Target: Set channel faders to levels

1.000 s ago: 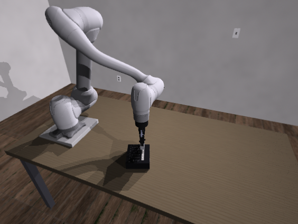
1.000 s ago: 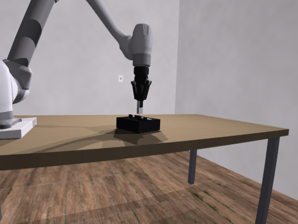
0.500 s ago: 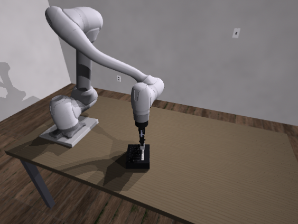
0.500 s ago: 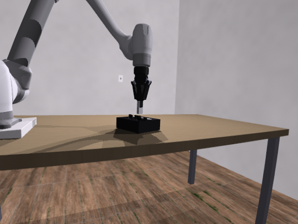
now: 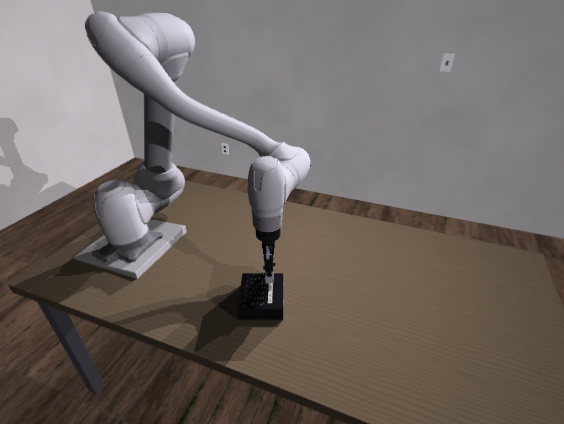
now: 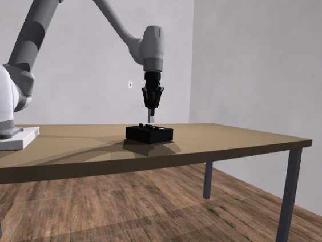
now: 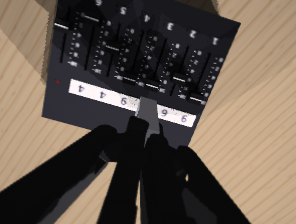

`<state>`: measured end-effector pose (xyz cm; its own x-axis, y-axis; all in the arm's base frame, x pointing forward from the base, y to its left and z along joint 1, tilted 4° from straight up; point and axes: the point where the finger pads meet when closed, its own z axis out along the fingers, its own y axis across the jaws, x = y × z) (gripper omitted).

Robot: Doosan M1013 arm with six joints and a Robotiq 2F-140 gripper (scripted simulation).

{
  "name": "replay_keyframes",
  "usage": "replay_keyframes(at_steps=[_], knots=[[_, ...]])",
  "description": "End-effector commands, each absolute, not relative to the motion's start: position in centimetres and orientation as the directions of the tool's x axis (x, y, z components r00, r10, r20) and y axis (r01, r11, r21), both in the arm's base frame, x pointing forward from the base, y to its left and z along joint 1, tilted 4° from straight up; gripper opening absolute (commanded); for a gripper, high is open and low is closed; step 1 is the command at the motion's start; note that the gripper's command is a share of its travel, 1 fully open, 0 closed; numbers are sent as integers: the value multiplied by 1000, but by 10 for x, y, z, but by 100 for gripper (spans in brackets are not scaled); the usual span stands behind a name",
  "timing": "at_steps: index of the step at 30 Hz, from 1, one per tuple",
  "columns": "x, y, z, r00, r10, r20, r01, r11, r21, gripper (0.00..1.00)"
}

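Observation:
The lighting desk (image 5: 260,311) (image 6: 148,137) (image 7: 220,35) is a small black box standing flat on the table. In the wrist view its row of faders runs across the panel, and the white tape strip (image 7: 90,91) with hand-written numbers lies on the near side. My gripper (image 5: 269,278) (image 6: 151,119) (image 7: 144,111) is shut with a thin pale stick between its fingers. It points straight down and hovers a short way above the desk. The stick's pale tip covers one number in the middle of the tape, just short of a fader cap (image 7: 152,86). The leftmost fader cap (image 7: 61,25) sits far up its slot.
The desk stands near the middle of a wide wooden table (image 5: 400,300) (image 6: 228,137). The robot's base plate (image 5: 132,260) (image 6: 20,140) is at the table's left end.

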<state>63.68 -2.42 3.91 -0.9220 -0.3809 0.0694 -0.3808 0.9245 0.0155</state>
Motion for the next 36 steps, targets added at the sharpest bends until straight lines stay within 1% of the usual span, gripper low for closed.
replay_keyframes(at_steps=[1,36], knots=[[637,-24,39,-922,-381,69,-381,925,16,0],[636,-24,28,-922,-381,69,-381,925,16,0]])
